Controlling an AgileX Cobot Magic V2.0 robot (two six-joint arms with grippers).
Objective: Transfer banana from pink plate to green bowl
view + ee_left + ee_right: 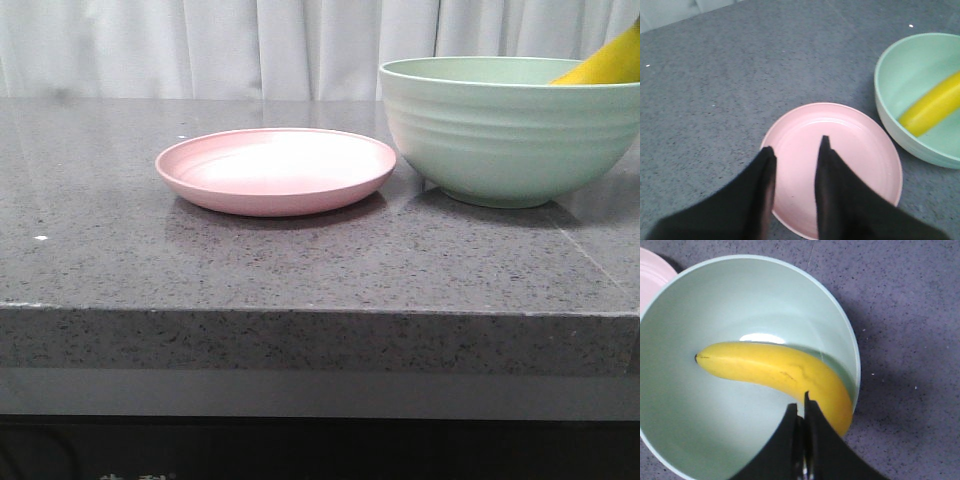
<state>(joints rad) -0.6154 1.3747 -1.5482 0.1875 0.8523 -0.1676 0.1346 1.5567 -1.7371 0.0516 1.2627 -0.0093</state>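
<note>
**Banana in the green bowl, pink plate bare**

Banana lies inside the green bowl, its smooth, bright yellow curve resting down the pale inner wall with the small dark tip toward the middle of the bowl and the far end climbing to the rim. In the front view that upper end pokes above the rim at the bowl's right side. The skin looks waxy, with a few thin brown scuffs along it.

The bowl is deep and round, pale mint, matte, with soft horizontal ridges around its outside. Just beside it on the left sits the pink plate, shallow and round, with a low raised rim and a dull, smooth face; the two look close together, though I cannot tell from the front view whether their rims touch. Both stand on the table, a dark grey speckled stone-like slab with a slight sheen.

My right tool hangs over the bowl, its black tapered fingers pressed together with only a hairline between them, clenched on nothing; the tips sit over the banana's thick end. My left tool hovers above the plate, its two black wedge-shaped fingers spread apart and holding nothing.
</note>
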